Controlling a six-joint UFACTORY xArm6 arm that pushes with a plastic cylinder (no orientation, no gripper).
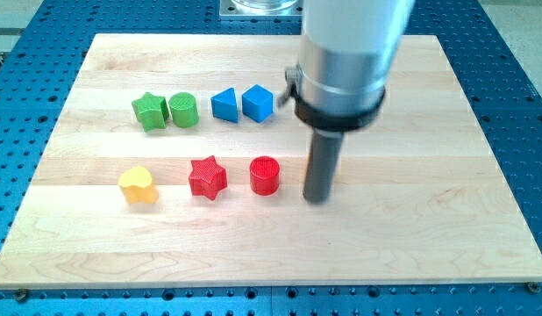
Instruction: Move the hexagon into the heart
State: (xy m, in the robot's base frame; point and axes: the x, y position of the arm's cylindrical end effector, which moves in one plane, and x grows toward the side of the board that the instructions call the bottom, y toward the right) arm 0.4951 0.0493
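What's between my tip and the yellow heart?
Camera view: the red cylinder, then the red star, lie between my tip and the yellow heart.

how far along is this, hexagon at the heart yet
Nothing looks done. The yellow heart sits alone at the view's lower left. I can't make out the hexagon; the blue cube is still in the upper row beside the blue triangle. In hand: my tip is right of the red cylinder, touching no block. Left: the whole push.
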